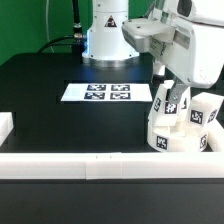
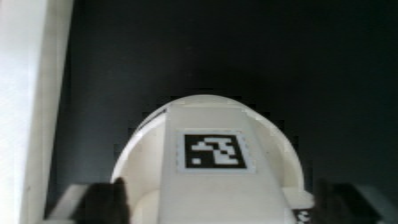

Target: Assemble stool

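White plastic stool parts, each wearing black-and-white square tags with no readable writing, are standing at the exterior view's right on the black bench, beside the marker board. The hand is clenching on one leg, seen close in the wrist view.

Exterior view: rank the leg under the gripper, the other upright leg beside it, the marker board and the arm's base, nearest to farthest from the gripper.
1. Leg directly at the gripper, standing on the seat.
2. Other upright leg, just toward the exterior view's right.
3. Marker board, flat on the table, toward the exterior view's left.
4. Arm's base, behind the marker board.
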Controlling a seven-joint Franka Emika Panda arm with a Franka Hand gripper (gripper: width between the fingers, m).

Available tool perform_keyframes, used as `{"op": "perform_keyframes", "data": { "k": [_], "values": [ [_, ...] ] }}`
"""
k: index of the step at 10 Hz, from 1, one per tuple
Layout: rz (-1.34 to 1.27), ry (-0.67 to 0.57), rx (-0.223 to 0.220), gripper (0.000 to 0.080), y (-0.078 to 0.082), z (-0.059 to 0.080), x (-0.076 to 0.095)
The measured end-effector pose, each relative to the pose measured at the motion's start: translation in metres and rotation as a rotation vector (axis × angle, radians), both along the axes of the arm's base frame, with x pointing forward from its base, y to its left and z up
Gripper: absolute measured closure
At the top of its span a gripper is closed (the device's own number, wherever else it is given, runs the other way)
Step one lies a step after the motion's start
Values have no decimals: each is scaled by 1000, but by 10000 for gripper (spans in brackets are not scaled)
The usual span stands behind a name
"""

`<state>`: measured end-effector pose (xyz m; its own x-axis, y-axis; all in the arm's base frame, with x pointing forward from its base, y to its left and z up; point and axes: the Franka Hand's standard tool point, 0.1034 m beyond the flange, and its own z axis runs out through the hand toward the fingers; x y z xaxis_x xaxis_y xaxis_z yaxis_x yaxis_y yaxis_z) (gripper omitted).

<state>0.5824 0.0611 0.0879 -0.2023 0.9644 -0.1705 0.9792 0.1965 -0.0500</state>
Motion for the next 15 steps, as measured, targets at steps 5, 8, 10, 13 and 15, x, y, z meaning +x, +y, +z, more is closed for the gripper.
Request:
{"op": "perform_keyframes", "data": {
  "k": [5,8,10,13,15],
  "values": [
    [-60,-8,0,462,-6,0,0],
    [-421,-48,0,462,-20,0,-2],
    [-664,-56,-17,462,-19,-1,-6],
    [-849,-99,-5,461,-17,0,-2],
    [-1023,-128,-12,461,-16,0,-3]
  ]
}}
